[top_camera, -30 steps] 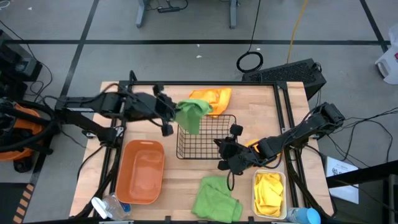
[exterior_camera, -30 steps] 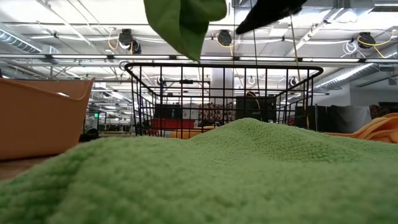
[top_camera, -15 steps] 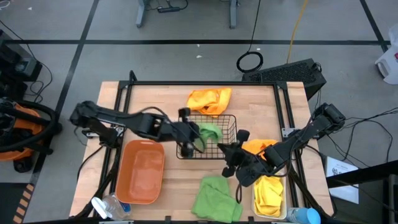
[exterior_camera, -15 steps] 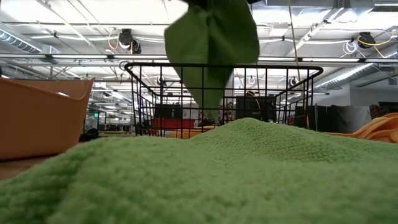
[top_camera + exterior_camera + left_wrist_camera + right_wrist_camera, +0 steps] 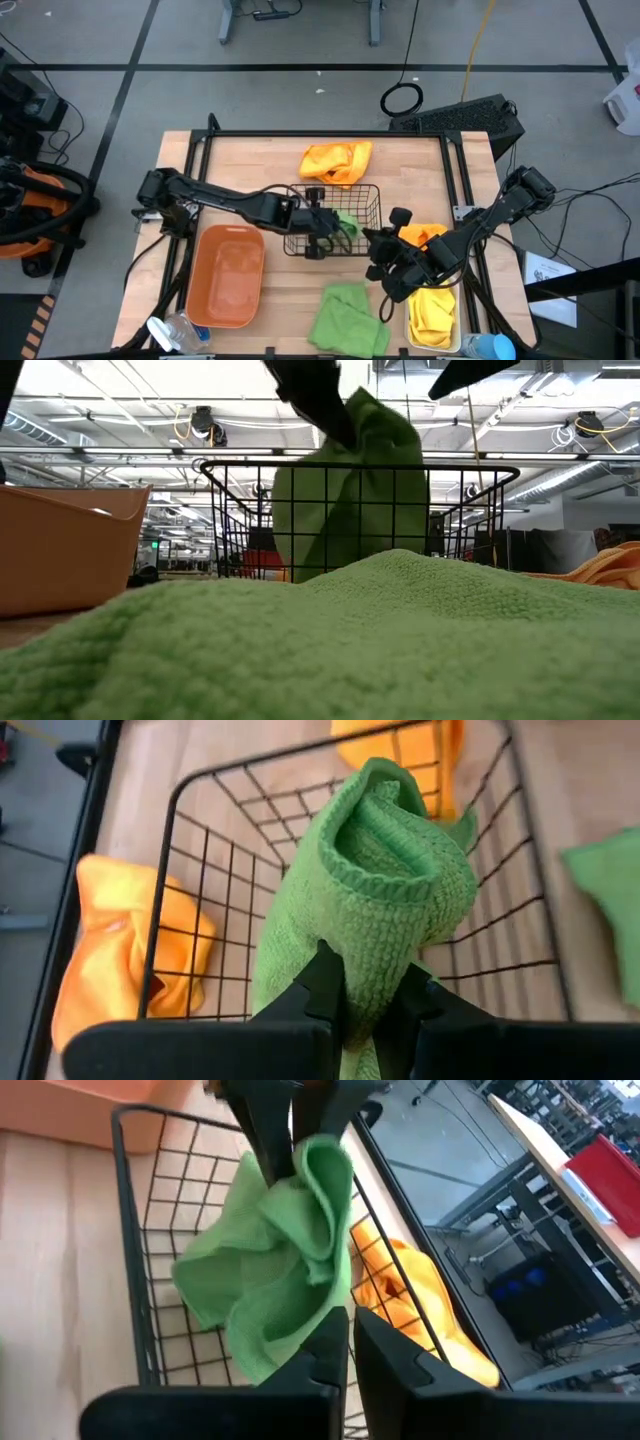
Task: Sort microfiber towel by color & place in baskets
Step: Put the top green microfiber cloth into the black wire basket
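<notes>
1. From the high view, I am seeing the left claw point(image 5: 325, 222) reaching over the black wire-mesh basket point(image 5: 368, 192) and pinching a green towel point(image 5: 343, 222) that is hanging down inside it. The right claw point(image 5: 383, 262) is hovering just beside the basket's right front corner; from here I cannot tell how its fingers are standing. A second green towel point(image 5: 347, 318) is lying on the table point(image 5: 400, 165) in front of the basket. An orange towel point(image 5: 337, 160) is sitting behind the basket, and another orange towel point(image 5: 420, 234) is lying to the basket's right, partly under the right arm. A yellow towel point(image 5: 432, 310) is filling the white bin point(image 5: 409, 312) at the front right. The orange bin point(image 5: 228, 275) is standing left of the basket.

2. From the low view, I am looking over the second green towel point(image 5: 330, 640), which is filling the foreground. Behind it the held green towel point(image 5: 350, 490) is dangling into the basket point(image 5: 480, 470), with the orange bin point(image 5: 70, 545) at the left.

3. From the left wrist view, my left claw point(image 5: 362, 995) is gripping the green towel point(image 5: 375, 900) between its fingers above the basket's floor point(image 5: 210, 880). Orange cloth is showing beyond the mesh.

4. From the right wrist view, the right claw point(image 5: 350, 1335) is showing its fingers drawn nearly together, holding nothing. It is facing the green towel point(image 5: 280, 1280) hanging from the left claw point(image 5: 295, 1145).
</notes>
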Available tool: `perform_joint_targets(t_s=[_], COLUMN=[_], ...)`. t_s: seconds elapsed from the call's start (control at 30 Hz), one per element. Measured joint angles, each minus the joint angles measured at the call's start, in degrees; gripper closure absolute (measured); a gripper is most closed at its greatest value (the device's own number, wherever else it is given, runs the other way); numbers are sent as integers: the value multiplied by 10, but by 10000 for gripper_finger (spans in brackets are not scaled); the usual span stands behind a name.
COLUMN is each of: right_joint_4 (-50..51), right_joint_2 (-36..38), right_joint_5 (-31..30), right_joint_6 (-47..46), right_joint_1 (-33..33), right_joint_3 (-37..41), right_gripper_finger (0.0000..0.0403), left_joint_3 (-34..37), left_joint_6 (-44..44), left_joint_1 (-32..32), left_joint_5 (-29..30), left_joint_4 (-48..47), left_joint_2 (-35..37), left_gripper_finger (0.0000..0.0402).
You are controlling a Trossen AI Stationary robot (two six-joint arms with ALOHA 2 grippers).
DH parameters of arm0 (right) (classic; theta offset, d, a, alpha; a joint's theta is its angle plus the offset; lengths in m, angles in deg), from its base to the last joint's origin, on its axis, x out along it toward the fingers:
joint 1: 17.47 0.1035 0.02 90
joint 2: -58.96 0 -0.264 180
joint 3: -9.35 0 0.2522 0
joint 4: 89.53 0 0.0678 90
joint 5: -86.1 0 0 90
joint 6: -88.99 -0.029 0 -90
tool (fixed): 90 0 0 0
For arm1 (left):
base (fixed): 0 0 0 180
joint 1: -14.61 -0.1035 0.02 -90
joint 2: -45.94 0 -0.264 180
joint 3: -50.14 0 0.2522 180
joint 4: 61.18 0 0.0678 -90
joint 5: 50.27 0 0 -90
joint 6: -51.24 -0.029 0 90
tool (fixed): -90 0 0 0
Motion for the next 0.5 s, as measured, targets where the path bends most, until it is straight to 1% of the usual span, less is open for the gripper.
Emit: perform_joint_targets(t_s=[0.33,0.5], right_joint_4=[26,31], right_joint_2=[0,0], right_joint_5=[-1,-4], right_joint_6=[0,-1], right_joint_1=[0,-2], right_joint_3=[0,1], right_gripper_finger=[389,389], left_joint_3=[0,0], left_joint_6=[0,1], left_joint_1=[-30,-43], left_joint_5=[-10,-53], left_joint_4=[26,30], left_joint_2=[-58,-64], left_gripper_finger=[366,364])
